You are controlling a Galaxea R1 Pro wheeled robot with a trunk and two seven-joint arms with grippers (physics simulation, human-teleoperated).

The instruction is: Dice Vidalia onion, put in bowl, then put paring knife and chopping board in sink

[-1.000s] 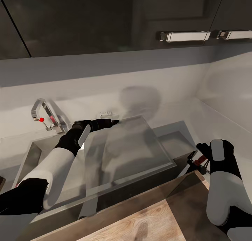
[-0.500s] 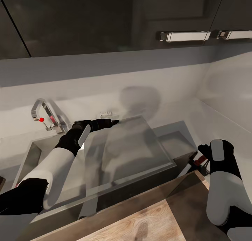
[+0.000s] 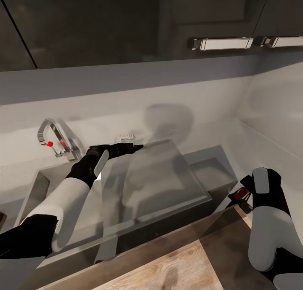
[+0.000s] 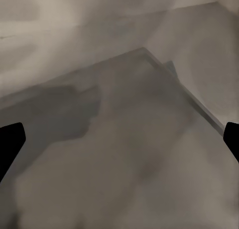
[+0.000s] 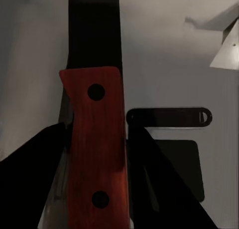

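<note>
The right gripper [image 5: 94, 154] pinches the paring knife [image 5: 94, 149] by its red handle at the sink's [image 3: 202, 197] right end, the dark blade running straight ahead of the fingers, probably toward the basin. The left gripper [image 3: 136, 146] hangs spread over the sink, beside the tap [image 3: 52, 138].

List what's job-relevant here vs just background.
Job:
- sink
- chopping board
- paring knife, red handle clamped in the right hand
- left hand, open over the sink
- countertop

Background:
- tap
- upper cabinets
- cabinet handles
</note>
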